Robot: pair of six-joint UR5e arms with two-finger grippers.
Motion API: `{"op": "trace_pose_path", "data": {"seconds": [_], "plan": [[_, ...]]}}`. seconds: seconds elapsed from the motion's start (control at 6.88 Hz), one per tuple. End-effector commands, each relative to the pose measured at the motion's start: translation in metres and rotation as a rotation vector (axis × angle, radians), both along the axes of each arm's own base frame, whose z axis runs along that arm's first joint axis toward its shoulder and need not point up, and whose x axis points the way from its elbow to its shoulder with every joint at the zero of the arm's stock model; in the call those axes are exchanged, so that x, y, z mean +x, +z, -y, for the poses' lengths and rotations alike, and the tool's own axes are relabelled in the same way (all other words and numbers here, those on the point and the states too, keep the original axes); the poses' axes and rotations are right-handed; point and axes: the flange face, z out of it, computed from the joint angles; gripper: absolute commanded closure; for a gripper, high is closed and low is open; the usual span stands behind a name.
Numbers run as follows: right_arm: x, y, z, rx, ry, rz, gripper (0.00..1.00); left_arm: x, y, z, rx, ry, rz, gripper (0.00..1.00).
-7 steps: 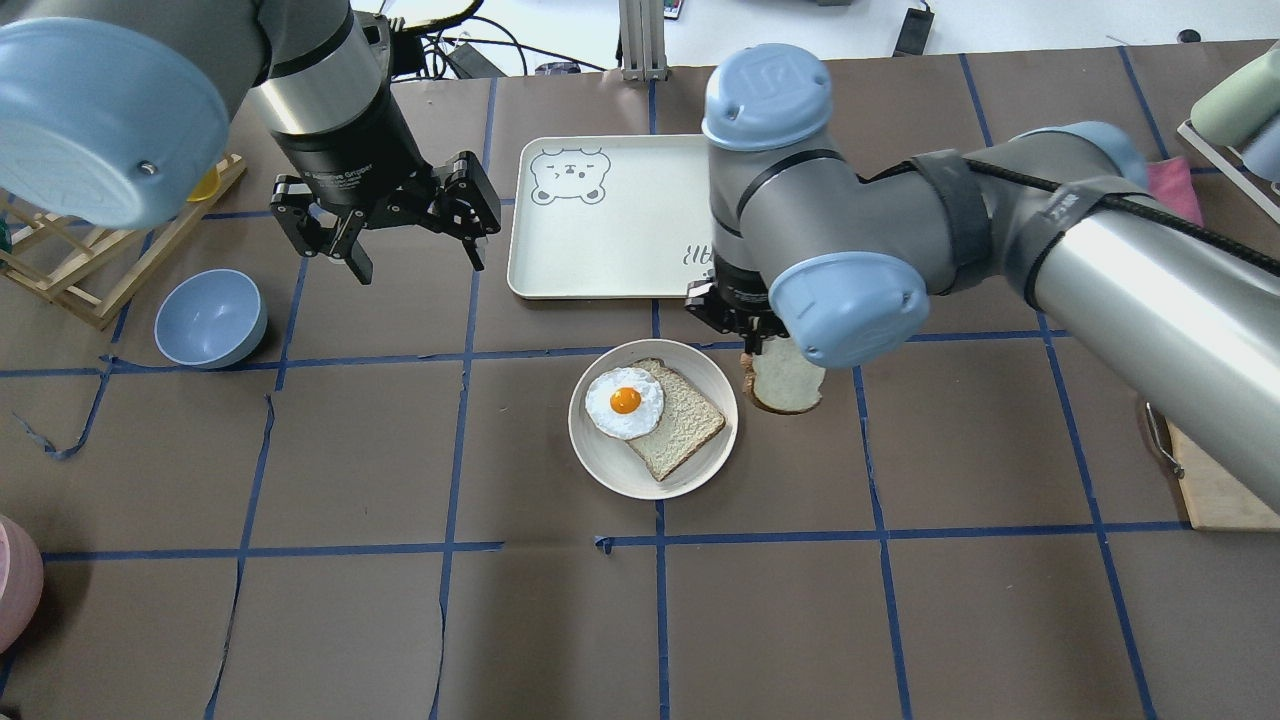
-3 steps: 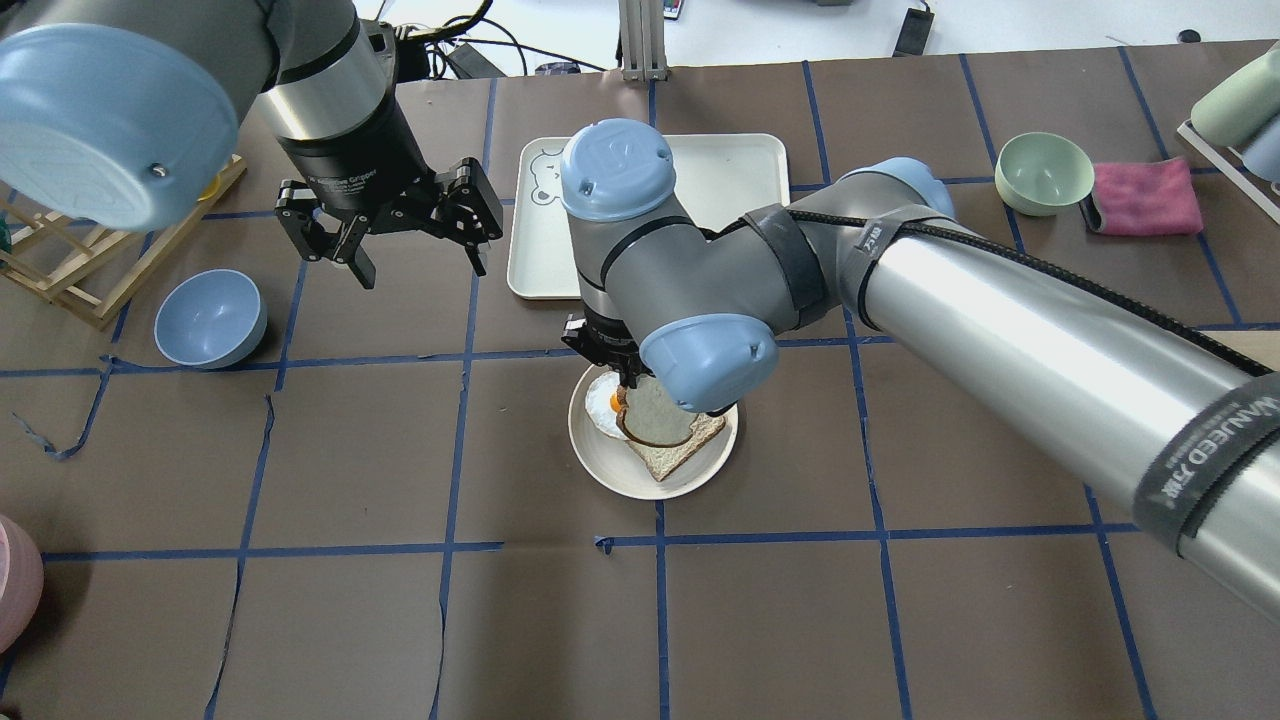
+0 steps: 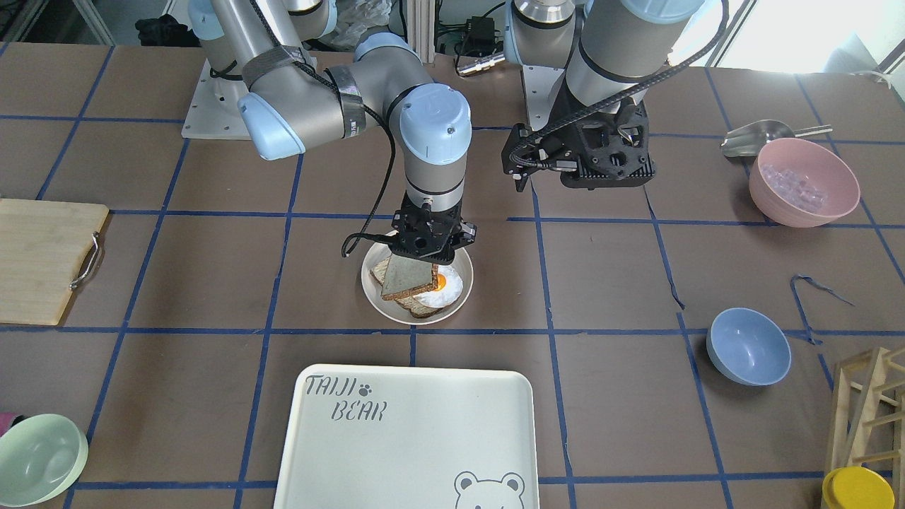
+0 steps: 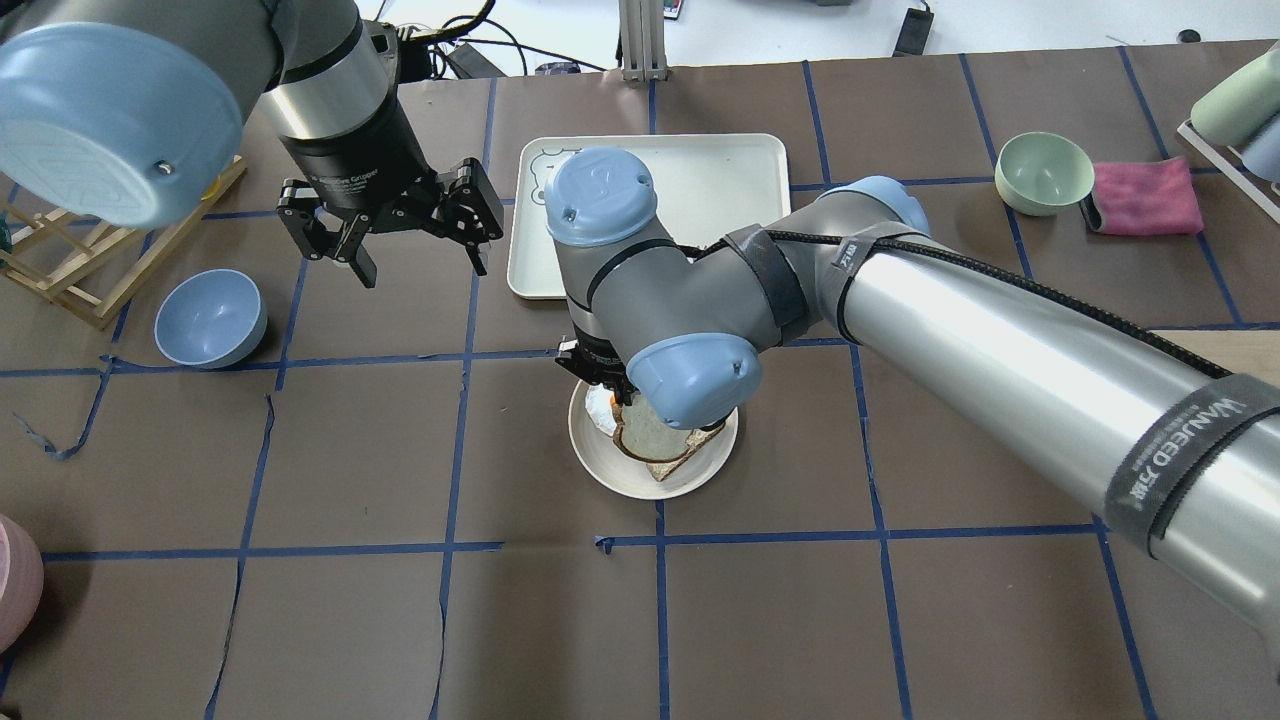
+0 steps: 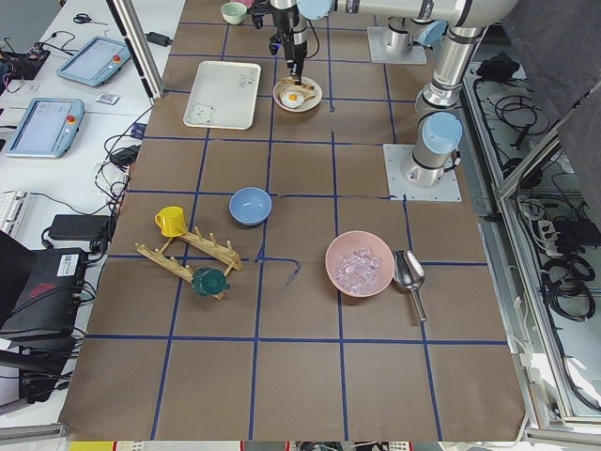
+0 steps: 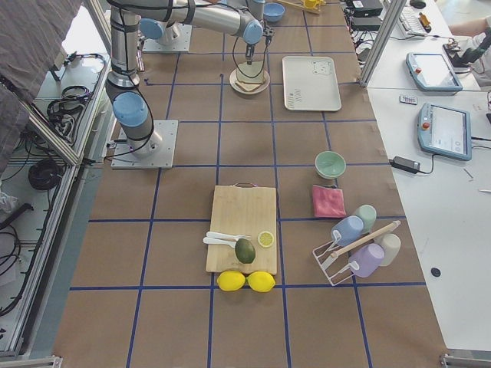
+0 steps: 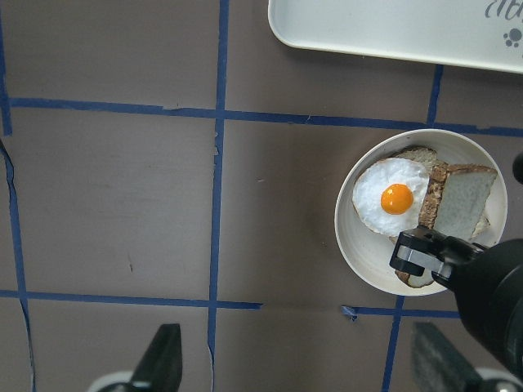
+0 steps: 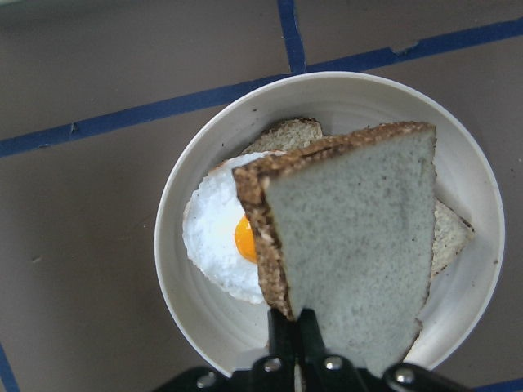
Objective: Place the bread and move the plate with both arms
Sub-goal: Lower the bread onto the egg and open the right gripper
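My right gripper (image 3: 425,256) is shut on the top edge of the bread (image 3: 408,280), a grey-beige slice with a dark crust. It hangs tilted just above the round cream plate (image 3: 374,300). In the right wrist view the bread (image 8: 359,237) covers part of the fried egg (image 8: 214,245) and the second slice (image 8: 288,131) that lie on the plate (image 8: 189,304). In the overhead view the wrist hides the gripper; the bread (image 4: 648,432) shows over the plate (image 4: 600,472). My left gripper (image 4: 422,268) is open and empty, high and to the plate's back left.
The TAIJI BEAR tray (image 4: 720,170) lies just behind the plate. A blue bowl (image 4: 210,318) and a wooden rack (image 4: 60,270) are at the left, a mint bowl (image 4: 1043,172) and pink cloth (image 4: 1145,195) at the back right. A cutting board (image 3: 42,258) lies at the right.
My right arm has carried the bread leftward from beside the plate to over it, above the egg and slice. The left gripper has barely moved.
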Motion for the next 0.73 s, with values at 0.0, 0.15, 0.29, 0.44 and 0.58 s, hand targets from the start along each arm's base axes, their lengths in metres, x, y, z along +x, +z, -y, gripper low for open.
{"op": "trace_pose_path", "data": {"seconds": [0.0,0.15,0.29,0.44,0.58], "plan": [[0.000,-0.002,-0.002,0.003,0.015,-0.001,0.86,0.000,-0.004,0.002,0.007,-0.002,0.002,0.02],[-0.001,0.003,0.000,-0.012,0.054,0.008,0.64,0.000,-0.005,0.003,0.003,-0.003,-0.001,0.01],[-0.005,0.013,0.006,-0.024,0.070,0.022,0.41,0.000,-0.005,0.003,0.004,0.000,0.000,0.01],[-0.014,0.034,0.015,-0.058,0.053,0.042,0.20,0.000,-0.009,0.005,0.012,0.000,0.001,0.01],[-0.038,0.070,0.036,-0.116,0.083,0.061,0.03,0.002,-0.009,0.006,0.011,0.002,-0.001,0.02]]}}
